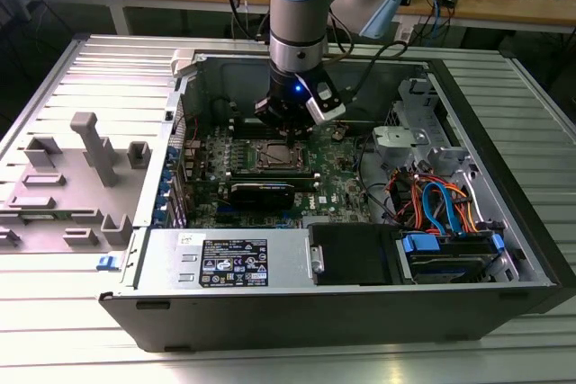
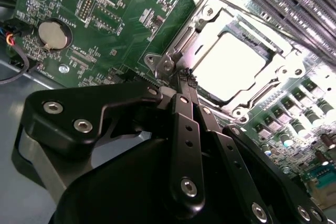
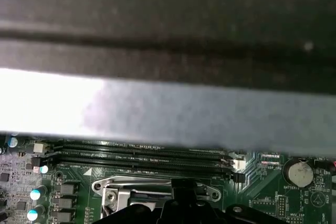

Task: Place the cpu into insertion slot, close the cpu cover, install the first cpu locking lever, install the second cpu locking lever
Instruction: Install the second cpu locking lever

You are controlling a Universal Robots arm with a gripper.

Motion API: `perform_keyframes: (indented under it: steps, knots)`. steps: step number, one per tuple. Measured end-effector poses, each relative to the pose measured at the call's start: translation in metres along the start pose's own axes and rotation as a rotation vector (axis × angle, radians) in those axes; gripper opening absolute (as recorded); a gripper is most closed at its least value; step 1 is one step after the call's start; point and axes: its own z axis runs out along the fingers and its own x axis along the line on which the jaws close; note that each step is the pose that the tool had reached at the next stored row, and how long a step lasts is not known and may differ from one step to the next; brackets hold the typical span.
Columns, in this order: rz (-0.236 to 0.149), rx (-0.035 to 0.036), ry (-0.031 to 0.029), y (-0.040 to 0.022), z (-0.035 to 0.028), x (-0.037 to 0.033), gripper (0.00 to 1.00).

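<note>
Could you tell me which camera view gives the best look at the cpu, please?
The second wrist view: the cpu lies bright and close in the insertion slot, just beyond the tool. The exterior view shows it small under the arm; the first wrist view catches an edge.

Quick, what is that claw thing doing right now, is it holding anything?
Gripper: fingers shut together, tips at the edge of the cpu cover, over the cpu; whether they pinch anything cannot be told.

Legible print: "BATTERY" on the board; white label point(image 1: 233, 263) on case, unreadable.
</note>
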Motion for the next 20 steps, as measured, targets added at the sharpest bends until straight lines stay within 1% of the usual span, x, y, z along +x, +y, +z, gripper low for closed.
perform_keyframes:
  steps: [7,11,14,18,19,20]
  knots:
    - [0.0,0.0,0.0,-0.0091,-0.0005,0.0008,0.11]
    - [0.0,0.0004,0.0002,-0.0108,-0.0012,0.0009,0.11]
    - [0.0,0.0002,0.0001,-0.0108,-0.0062,0.0008,0.11]
    - [0.0,0.0,0.0,-0.0112,-0.0074,0.0007,0.11]
    - [0.0,0.0001,0.0001,-0.0125,-0.0075,0.0008,0.11]
    - [0.0,0.0001,0.0001,-0.0152,-0.0076,0.0011,0.11]
